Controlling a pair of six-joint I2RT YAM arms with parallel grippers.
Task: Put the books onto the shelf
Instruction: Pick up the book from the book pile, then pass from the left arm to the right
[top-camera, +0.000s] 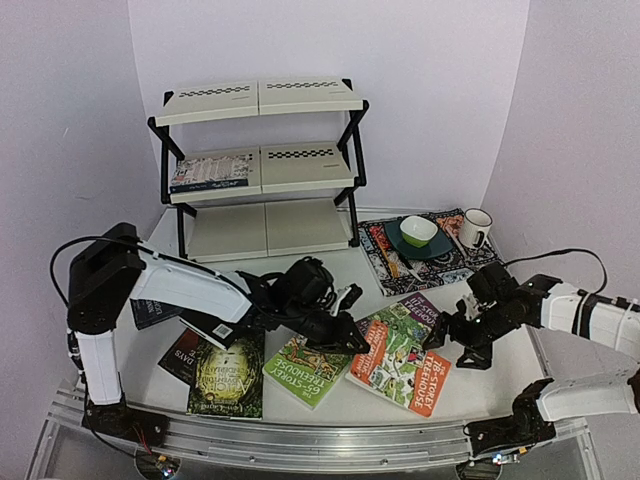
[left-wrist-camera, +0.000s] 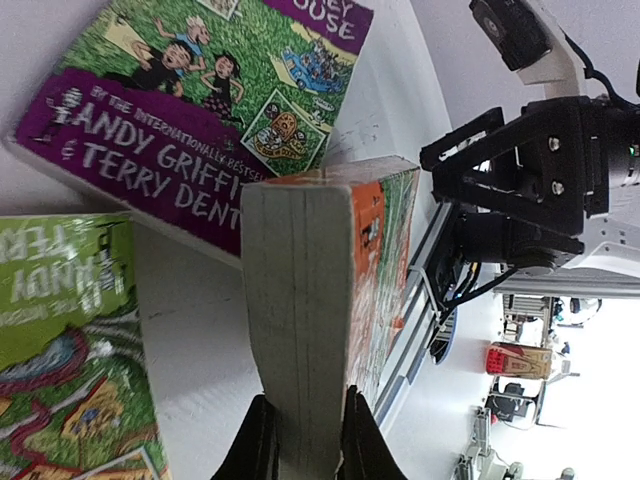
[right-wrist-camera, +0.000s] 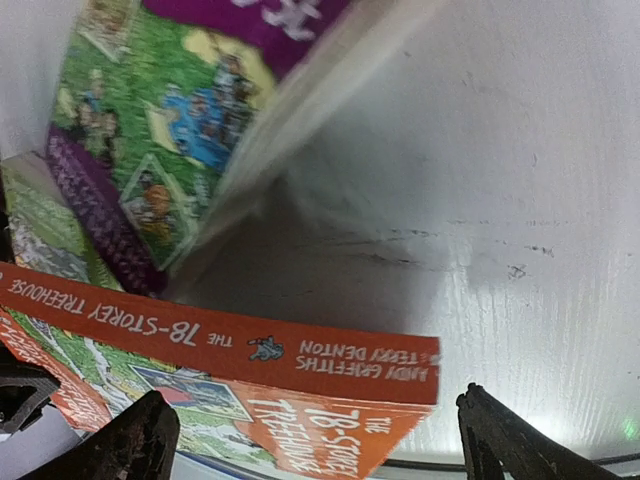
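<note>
The orange book (top-camera: 405, 362) lies at the front centre-right of the table, its left edge raised. My left gripper (top-camera: 362, 340) is shut on its page edge (left-wrist-camera: 310, 280), one finger on each cover (left-wrist-camera: 305, 440). My right gripper (top-camera: 455, 345) stands open at the book's right side, with the orange spine (right-wrist-camera: 250, 350) between its wide-apart fingers (right-wrist-camera: 315, 420) and not touched. A purple book (top-camera: 422, 306) (left-wrist-camera: 200, 100) (right-wrist-camera: 150, 150) lies just behind. A bright green book (top-camera: 305, 372) (left-wrist-camera: 70, 340) and a dark green-gold book (top-camera: 228, 375) lie to the left. The shelf (top-camera: 260, 165) stands at the back, one book (top-camera: 210, 172) on its middle tier.
A patterned mat (top-camera: 390, 262) at the back right carries a green bowl (top-camera: 418, 230) on a dark plate, with a white mug (top-camera: 476, 228) beside it. More dark books (top-camera: 185, 352) lie under my left arm. The metal rail (top-camera: 300, 432) runs along the table's front edge.
</note>
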